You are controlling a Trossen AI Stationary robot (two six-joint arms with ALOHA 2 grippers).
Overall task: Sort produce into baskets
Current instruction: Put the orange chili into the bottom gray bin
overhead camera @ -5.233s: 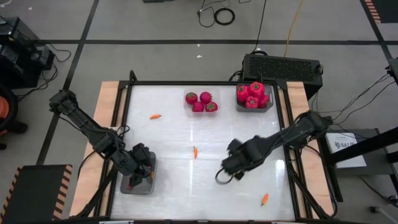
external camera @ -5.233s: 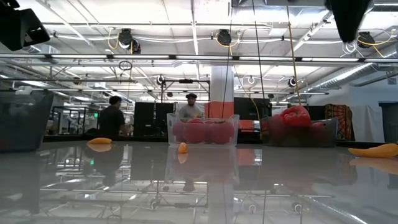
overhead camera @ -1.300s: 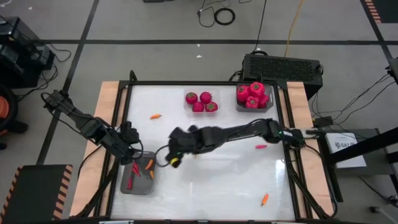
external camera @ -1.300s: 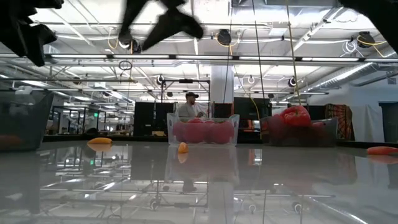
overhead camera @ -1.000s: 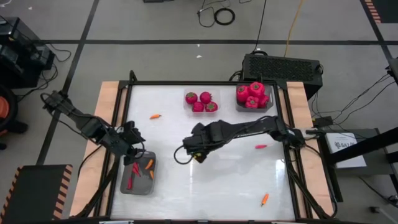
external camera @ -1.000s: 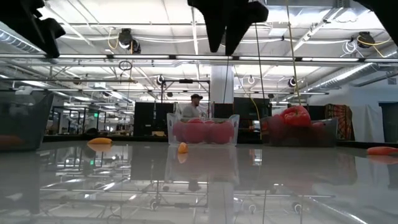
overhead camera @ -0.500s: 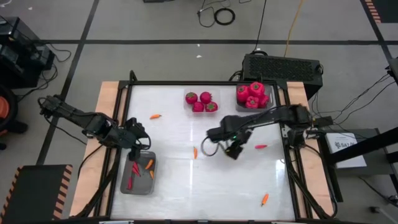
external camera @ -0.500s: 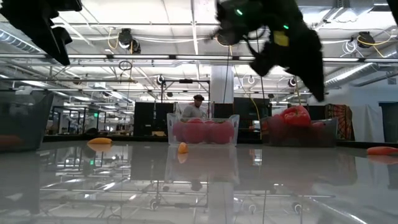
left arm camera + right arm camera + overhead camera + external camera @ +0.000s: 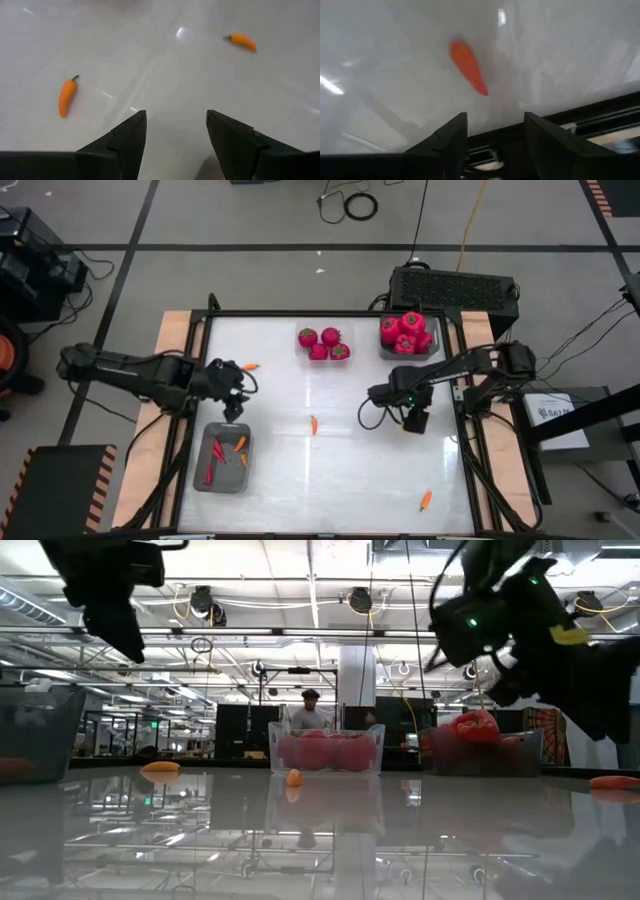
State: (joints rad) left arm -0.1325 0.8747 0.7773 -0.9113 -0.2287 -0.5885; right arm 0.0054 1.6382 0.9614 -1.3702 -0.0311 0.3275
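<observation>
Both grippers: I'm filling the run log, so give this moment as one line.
left gripper: open, empty, above table | right gripper: open, empty, over red pepper | grey basket: peppers inside

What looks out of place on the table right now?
Loose peppers lie scattered: orange at far left, centre and near right; a red one under the right gripper.

Black box (image 9: 453, 286) behind table (image 9: 330, 470); person (image 9: 311, 715) standing in background.
</observation>
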